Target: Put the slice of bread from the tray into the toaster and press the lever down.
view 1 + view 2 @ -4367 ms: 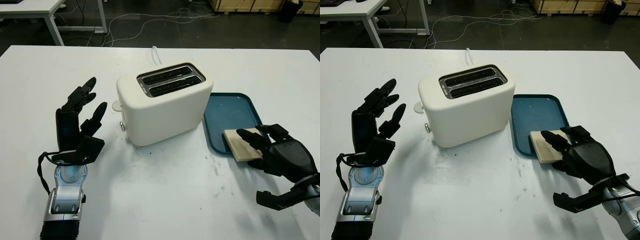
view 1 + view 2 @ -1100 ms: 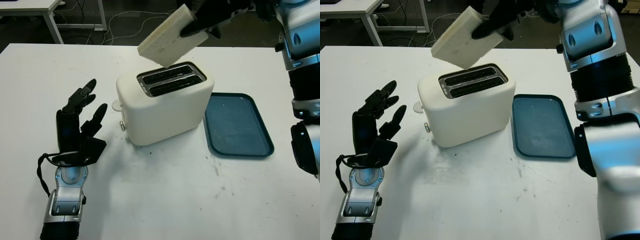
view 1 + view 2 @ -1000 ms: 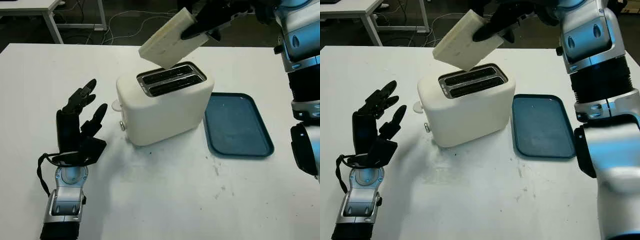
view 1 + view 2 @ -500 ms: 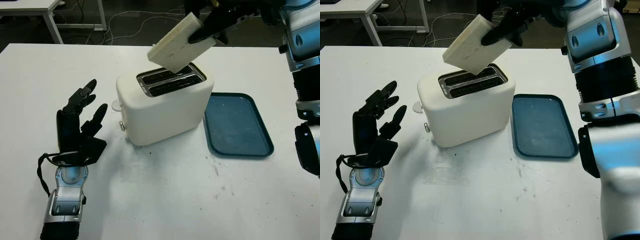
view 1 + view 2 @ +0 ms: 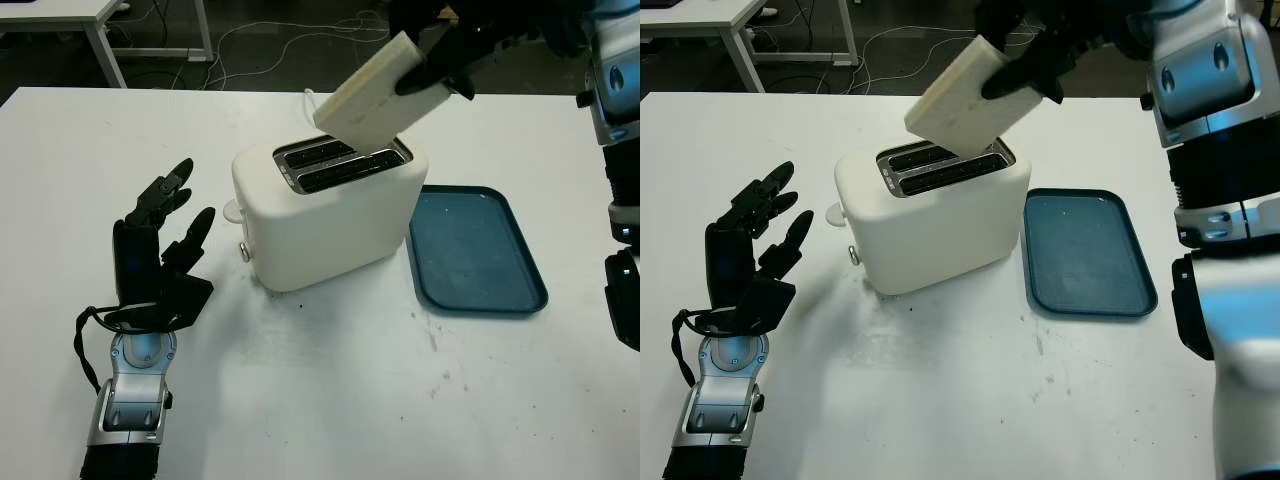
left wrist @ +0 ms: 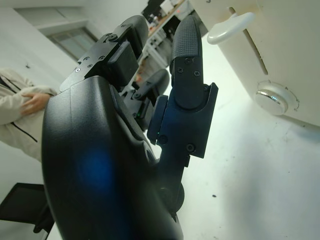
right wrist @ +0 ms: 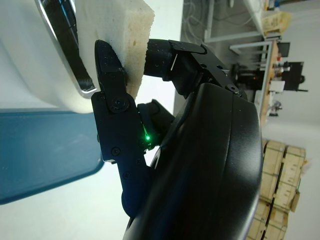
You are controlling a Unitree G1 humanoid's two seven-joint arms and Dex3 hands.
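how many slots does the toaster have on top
2. Both run side by side along the top of the toaster: the front slot shows fully; the slice of bread in the right hand covers part of the rear slot.

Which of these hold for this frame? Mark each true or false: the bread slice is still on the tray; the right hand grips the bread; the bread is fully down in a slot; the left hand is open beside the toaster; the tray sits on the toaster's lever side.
1. The bread slice lies on the blue tray. False: the tray is bare and the slice is held in the air.
2. The right hand grips the slice. True.
3. The slice is fully down in a toaster slot. False: it is tilted over the slots.
4. The left hand is open beside the toaster. True.
5. The tray sits on the lever side. False: it is on the opposite side.
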